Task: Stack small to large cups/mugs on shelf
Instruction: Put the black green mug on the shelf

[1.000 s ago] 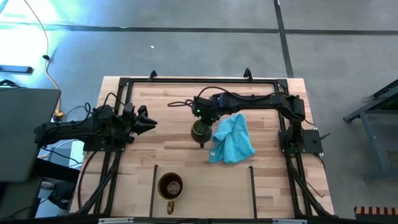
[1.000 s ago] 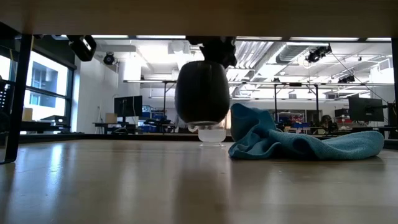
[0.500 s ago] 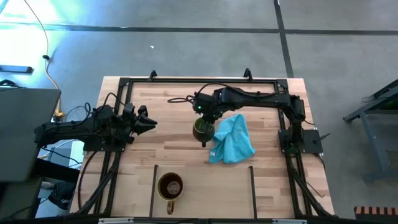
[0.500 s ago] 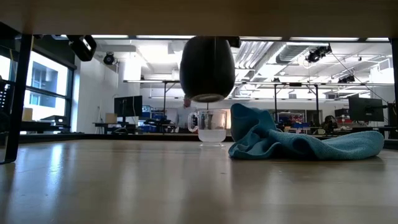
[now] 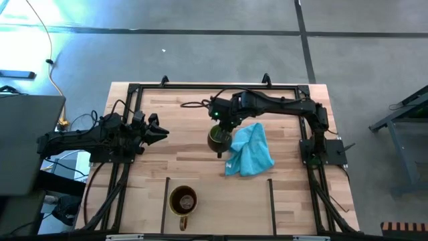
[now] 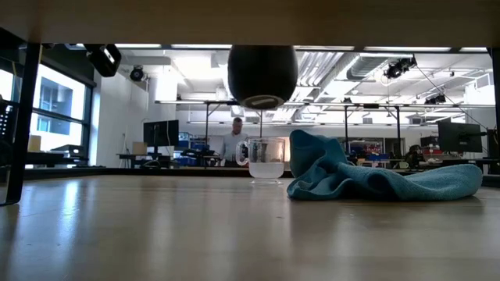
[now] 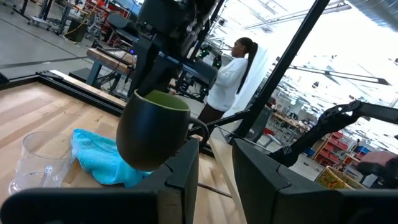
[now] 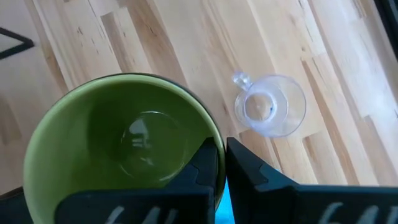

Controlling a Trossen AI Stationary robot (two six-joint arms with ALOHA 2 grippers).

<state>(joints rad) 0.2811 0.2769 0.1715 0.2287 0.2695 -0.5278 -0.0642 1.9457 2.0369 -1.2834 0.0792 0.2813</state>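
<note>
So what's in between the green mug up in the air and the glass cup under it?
Nothing. In the low view, only empty air separates the green mug, which the right gripper holds by its rim, from the glass cup.

Two matte black jointed arms, black cables looped alongside. Right arm [image 5: 281,105]: small green light near wrist. Right hand [image 8: 221,163]: flat black fingers.

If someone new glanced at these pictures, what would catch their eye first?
Probably the green mug, hanging in the air above the table's middle, gripped at its rim by the right pincer. Next, the turquoise cloth crumpled just right of it, and the clear glass cup standing on the wood beneath the mug.
</note>
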